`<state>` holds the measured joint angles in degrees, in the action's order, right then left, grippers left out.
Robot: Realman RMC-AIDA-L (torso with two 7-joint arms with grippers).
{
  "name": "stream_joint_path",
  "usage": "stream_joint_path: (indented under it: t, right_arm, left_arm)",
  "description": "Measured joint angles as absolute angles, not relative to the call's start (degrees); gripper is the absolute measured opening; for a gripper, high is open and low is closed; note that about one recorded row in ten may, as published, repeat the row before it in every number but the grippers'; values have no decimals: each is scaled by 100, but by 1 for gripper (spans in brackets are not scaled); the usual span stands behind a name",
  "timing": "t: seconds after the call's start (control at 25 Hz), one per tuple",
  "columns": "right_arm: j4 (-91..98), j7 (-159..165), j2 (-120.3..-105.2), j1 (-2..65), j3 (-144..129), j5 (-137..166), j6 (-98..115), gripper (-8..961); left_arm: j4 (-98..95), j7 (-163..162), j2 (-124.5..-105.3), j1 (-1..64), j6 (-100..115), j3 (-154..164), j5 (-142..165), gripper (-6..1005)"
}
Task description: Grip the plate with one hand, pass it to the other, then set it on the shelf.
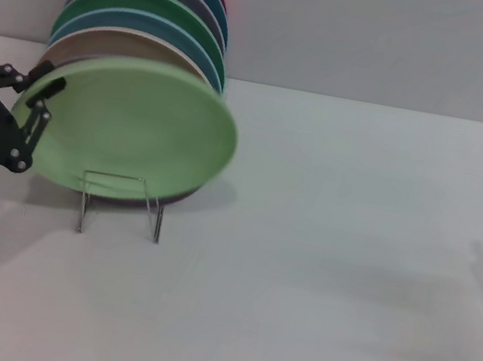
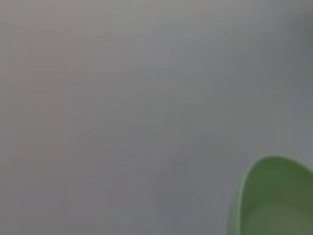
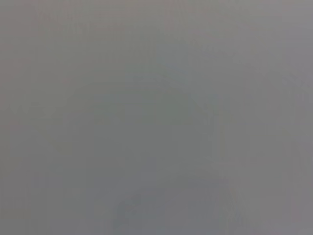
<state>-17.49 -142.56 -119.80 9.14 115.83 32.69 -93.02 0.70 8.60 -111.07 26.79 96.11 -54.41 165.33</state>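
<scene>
Left pincer (image 1: 38,103) on the pale green plate (image 1: 128,133) rim, above the rack (image 1: 121,201).

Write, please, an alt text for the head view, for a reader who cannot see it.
The black left pincer grips the left rim of a round pale mint-green plate, held up tilted at the front of a row of coloured plates over a small wire rack on a white table. The right arm is out of view.

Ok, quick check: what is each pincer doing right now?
Left pincer: closed on the left rim of the pale green plate, which it holds up at the front of the rack.
Right pincer: not in view.
</scene>
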Motion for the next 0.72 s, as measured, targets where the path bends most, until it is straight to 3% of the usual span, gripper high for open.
stream_joint_path:
  t: [0.56, 0.72]
  right_arm:
    - [-1758, -14243, -11966, 944, 11584, 3245, -9414, 688]
    - [-1730, -14409, -11977, 918, 11664, 3174, -9381, 710]
  left_arm:
    - [381, 1062, -11238, 2379, 9820, -5838, 16509, 252]
    - [932, 1004, -11526, 1908, 9897, -7112, 16516, 383]
